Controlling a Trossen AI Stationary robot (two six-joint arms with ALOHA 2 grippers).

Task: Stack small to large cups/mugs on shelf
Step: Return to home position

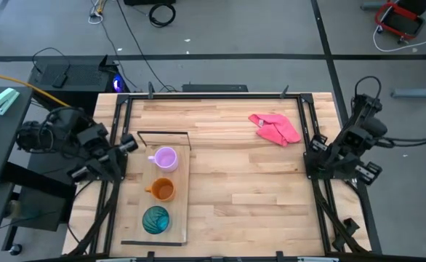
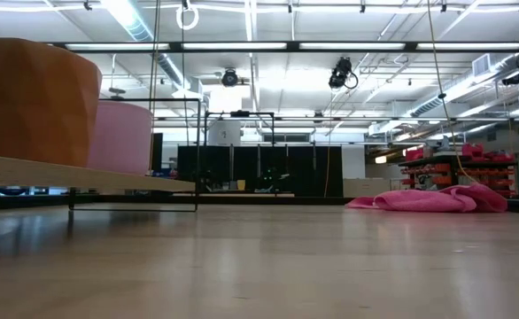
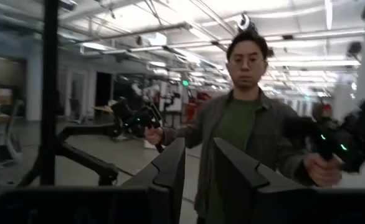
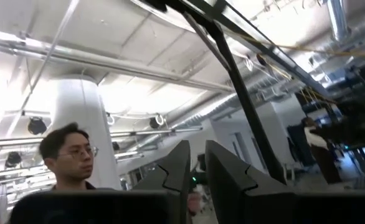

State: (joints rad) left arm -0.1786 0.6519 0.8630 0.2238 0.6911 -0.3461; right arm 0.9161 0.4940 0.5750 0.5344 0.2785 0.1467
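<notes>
Cups point(image 1: 162, 190) in row along shelf point(image 1: 181, 212), lilac mug point(image 1: 165, 158) nearest left claw point(image 1: 131, 143); right claw point(image 1: 313, 144) well apart; both claws slightly parted, empty.

Light-wood shelf point(image 1: 180, 211) w/ blk wire frame point(image 1: 162, 133); translucent tumbler point(image 1: 155, 219); soft cloth point(image 1: 275, 129).

A robotics lab or workshop: ceiling strip lights point(image 2: 357, 45) along the top, red racks point(image 2: 459, 159) at right, cables point(image 1: 162, 13) on floor point(image 1: 235, 29).
</notes>
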